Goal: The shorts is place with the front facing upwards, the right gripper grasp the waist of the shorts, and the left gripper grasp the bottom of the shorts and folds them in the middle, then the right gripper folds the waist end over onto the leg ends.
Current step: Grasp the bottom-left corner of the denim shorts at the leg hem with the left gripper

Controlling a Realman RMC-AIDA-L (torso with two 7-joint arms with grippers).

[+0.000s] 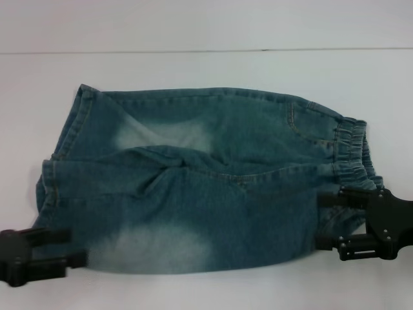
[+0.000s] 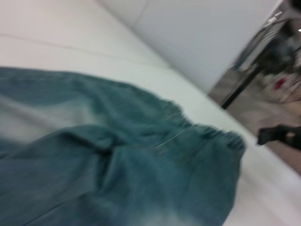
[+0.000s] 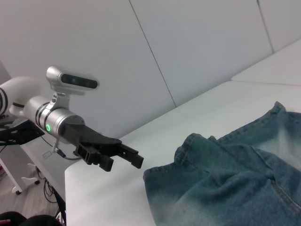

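head view: small blue denim shorts [image 1: 200, 187] lie flat on the white table [image 1: 206, 71]; black boxy right gripper [image 1: 332, 219] spread wide around the gathered waist [image 1: 352, 152]; left gripper [image 1: 68, 248] parted beside the stitched leg ends [image 1: 51, 194]. right wrist view: left gripper [image 3: 134, 157] reaches level, near the hem, not touching.

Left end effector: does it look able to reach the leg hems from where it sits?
Probably yes: the left end effector sits open at the leg hems of the shorts, nothing between.

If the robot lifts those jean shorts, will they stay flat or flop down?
Probably flop: the shorts already wrinkle and bunch at the middle. The gathered waist looks stretchy. They likely won't slide easily; denim looks rough.
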